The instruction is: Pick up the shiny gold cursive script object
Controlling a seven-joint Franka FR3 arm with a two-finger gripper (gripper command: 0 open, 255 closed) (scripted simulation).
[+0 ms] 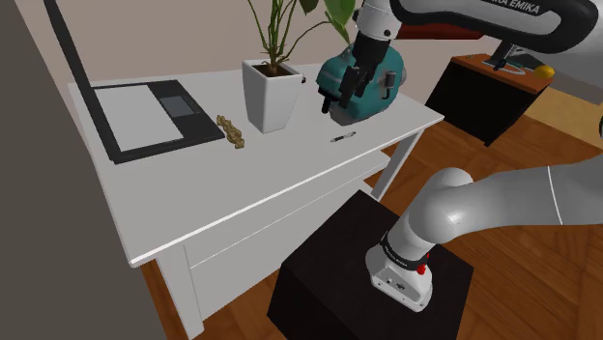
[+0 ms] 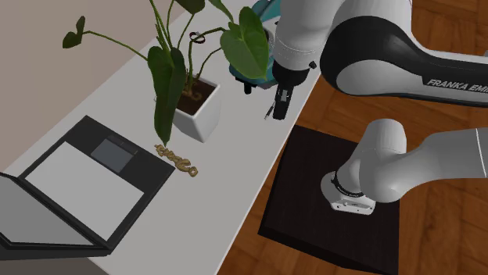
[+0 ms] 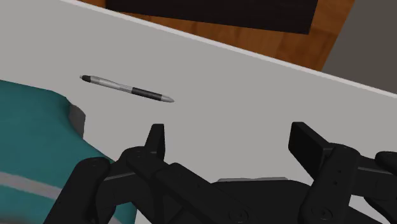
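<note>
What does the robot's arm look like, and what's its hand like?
The arm is fat, round and white, with dark joints. White letters on a dark band read FRANKA EMIKA, and there is a small red mark near its base. The gripper is all black, with two blocky fingers.

Soft even light, faint shadows, no glare

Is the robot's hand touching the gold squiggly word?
Apart. In the shoulder view the gripper hangs by the teal object, while the gold script lies on the white pot's other side.
</note>
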